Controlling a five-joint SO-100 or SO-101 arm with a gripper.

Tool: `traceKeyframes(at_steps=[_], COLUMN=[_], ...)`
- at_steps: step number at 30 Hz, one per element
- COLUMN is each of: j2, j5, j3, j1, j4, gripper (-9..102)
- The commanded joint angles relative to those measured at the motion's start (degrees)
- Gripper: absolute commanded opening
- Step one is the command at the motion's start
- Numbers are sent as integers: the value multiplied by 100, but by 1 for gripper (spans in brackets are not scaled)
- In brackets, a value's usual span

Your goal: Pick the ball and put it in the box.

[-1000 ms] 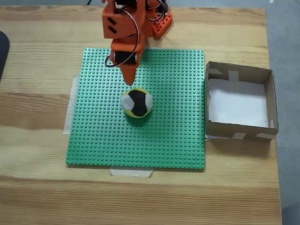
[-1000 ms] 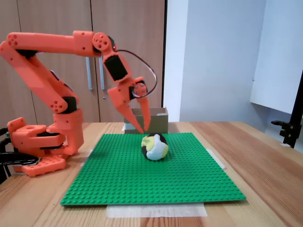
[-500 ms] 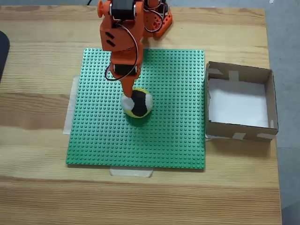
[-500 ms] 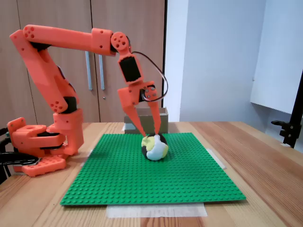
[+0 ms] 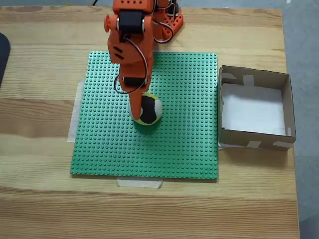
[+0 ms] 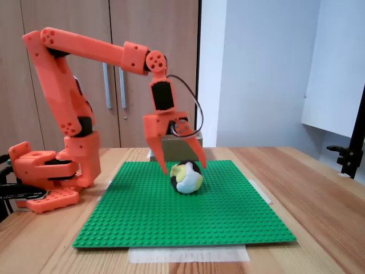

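The pale wooden bench carries a green studded plate beneath the pincer, its edges taped down; since half a second ago the orange arm has reached further forward and lower, and the pincer has come down from above the ball to straddle it; its two pointed fingers now stand spread, one on each side of the ball, tips level with its upper half; whether they touch the ball cannot be told. In the top-down fixed view the pincer covers the ball's left part. The ball is round, soft-looking, patched yellow, black and white. The box, shallow brown cardboard with a white bottom and pale tape strips, sits well to the pincer's right in that view, off the plate.
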Motion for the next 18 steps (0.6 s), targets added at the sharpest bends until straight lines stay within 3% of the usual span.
traceKeyframes(at_steps=[1,18], j2=[-97,-589], j5=[26,246], j3=[-475,-729], j1=[-79,-396], j4=[-88,-237], gripper=[44,39])
